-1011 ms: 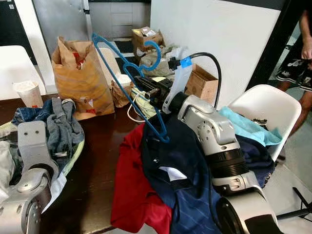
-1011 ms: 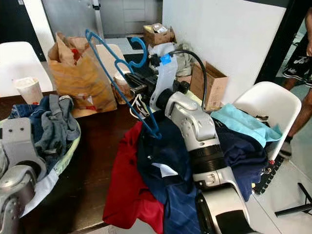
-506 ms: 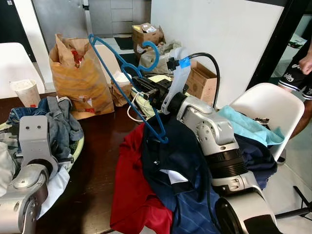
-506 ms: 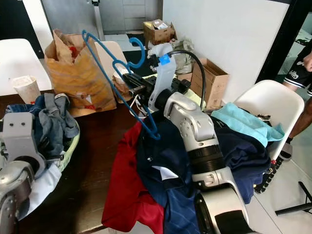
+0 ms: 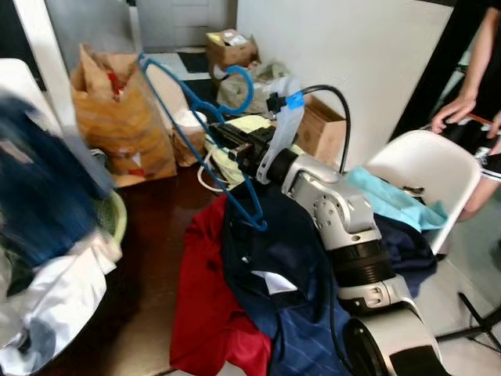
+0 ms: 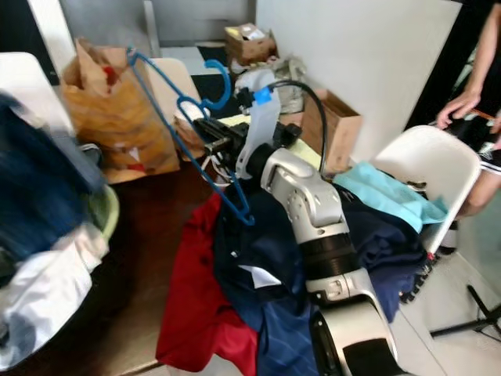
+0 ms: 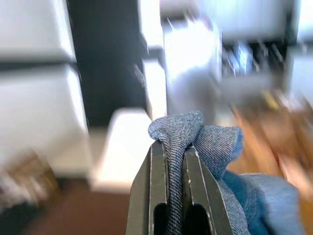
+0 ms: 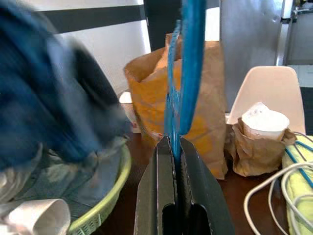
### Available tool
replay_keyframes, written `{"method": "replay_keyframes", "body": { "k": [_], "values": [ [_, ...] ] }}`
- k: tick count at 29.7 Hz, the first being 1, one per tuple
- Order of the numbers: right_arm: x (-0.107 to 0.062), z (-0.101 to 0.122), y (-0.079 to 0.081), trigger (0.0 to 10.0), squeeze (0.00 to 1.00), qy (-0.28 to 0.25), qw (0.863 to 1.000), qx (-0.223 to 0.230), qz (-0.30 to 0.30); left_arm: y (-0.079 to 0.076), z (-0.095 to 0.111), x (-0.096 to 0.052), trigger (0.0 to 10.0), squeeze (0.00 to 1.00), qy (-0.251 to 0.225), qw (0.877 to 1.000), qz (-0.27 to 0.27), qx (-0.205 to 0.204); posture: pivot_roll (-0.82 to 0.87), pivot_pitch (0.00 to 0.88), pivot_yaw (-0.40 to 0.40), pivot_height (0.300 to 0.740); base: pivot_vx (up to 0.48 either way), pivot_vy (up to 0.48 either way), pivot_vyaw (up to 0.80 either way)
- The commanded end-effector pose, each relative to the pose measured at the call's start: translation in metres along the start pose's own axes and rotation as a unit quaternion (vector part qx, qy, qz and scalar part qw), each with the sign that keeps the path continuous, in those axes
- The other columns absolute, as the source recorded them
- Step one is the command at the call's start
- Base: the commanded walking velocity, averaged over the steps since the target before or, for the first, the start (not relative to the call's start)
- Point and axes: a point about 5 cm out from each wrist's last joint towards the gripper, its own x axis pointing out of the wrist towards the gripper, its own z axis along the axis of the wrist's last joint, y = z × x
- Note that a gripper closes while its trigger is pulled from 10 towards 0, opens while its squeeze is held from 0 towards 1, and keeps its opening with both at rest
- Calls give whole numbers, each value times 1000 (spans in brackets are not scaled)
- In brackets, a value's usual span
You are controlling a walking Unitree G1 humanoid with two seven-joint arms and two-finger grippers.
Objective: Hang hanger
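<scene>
Likely a home: dining table (image 5: 156, 235), laundry basket (image 5: 116, 219), takeaway bags (image 5: 121, 117).

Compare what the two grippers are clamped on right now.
The right gripper pinches a rigid blue hanger, held up over the table and sharp in view. The left gripper pinches soft blue denim fabric, bunched over its fingertips; in the eye views it is a motion-blurred mass. Both grippers are shut on their loads.

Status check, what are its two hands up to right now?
Right hand shut on blue hanger, held up over the table. Left hand shut on denim garment, blurred. Red and navy clothes piled beneath right arm.
</scene>
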Motion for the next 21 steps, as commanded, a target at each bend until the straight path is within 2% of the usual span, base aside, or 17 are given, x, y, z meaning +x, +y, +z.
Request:
{"method": "replay_keyframes", "body": {
  "k": [1, 2, 3, 5, 6, 7, 9, 11, 13, 16, 17, 18, 19, 20, 21],
  "values": [
    [3, 4, 1, 10000, 0, -10, 1000, 5, 6, 15, 32, 5, 0, 0, -75, 995, 41, 45, 94, 5, -57, 740, 0, 0, 0],
    [3, 4, 1, 10000, 0, -10, 1000, 5, 6, 15, 32, 5, 0, 0, -75, 995, 41, 45, 94, 5, -57, 740, 0, 0, 0],
    [3, 4, 2, 10000, 0, -11, 1000, 5, 9, 25, 50, 8, 0, 0, -116, 987, 69, 85, 95, 0, -56, 740, 0, 0, 0],
    [3, 4, 2, 10000, 0, -11, 1000, 5, 9, 25, 50, 8, 0, 0, -116, 987, 69, 85, 95, 0, -56, 740, 0, 0, 0],
    [4, 4, 2, 10000, 0, -12, 1000, 6, 10, 33, 60, 9, 0, 0, -138, 980, 90, 109, 93, 0, -54, 740, 0, 0, 0],
    [4, 4, 2, 10000, 0, -12, 1000, 6, 10, 33, 60, 9, 0, 0, -138, 980, 90, 109, 93, 0, -54, 740, 0, 0, 0],
    [4, 5, 2, 10000, 0, -14, 1000, 5, 9, 43, 63, 9, 0, 0, -146, 972, 121, 139, 88, 1, -50, 740, 0, 0, 0],
    [4, 5, 2, 10000, 0, -14, 1000, 5, 9, 43, 63, 9, 0, 0, -146, 972, 121, 139, 88, 1, -50, 740, 0, 0, 0],
    [3, 6, 0, 10000, 0, -15, 1000, 5, 7, 44, 71, 7, 0, 0, -167, 961, 134, 174, 86, 2, -51, 740, 0, 0, 0],
    [2, 6, -1, 10000, 0, -14, 1000, 5, 5, 35, 70, 8, 0, 0, -163, 962, 110, 190, 89, 3, -50, 740, 0, 0, 0],
    [2, 6, -1, 10000, 0, -13, 1000, 4, 4, 21, 55, 9, 0, 0, -134, 975, 68, 166, 88, 5, -48, 740, 0, 0, 0],
    [2, 6, -2, 10000, 0, -12, 1000, 4, 4, 11, 43, 10, 0, 0, -113, 982, 37, 146, 88, 5, -48, 740, 0, 0, 0],
    [2, 6, -2, 10000, 0, -12, 1000, 4, 4, 11, 43, 10, 0, 0, -113, 982, 37, 146, 88, 5, -48, 740, 0, 0, 0],
    [2, 5, -2, 10000, 0, -9, 1000, 1, 4, -14, 18, 7, 0, 0, -69, 991, -34, 113, 86, 7, -47, 740, 0, 0, 0],
    [2, 2, -1, 10000, 0, 0, 1000, -5, 4, -71, -30, -15, 0, 0, 19, 978, -204, 51, 86, 8, -47, 740, 0, 0, 0]
  ]
}}
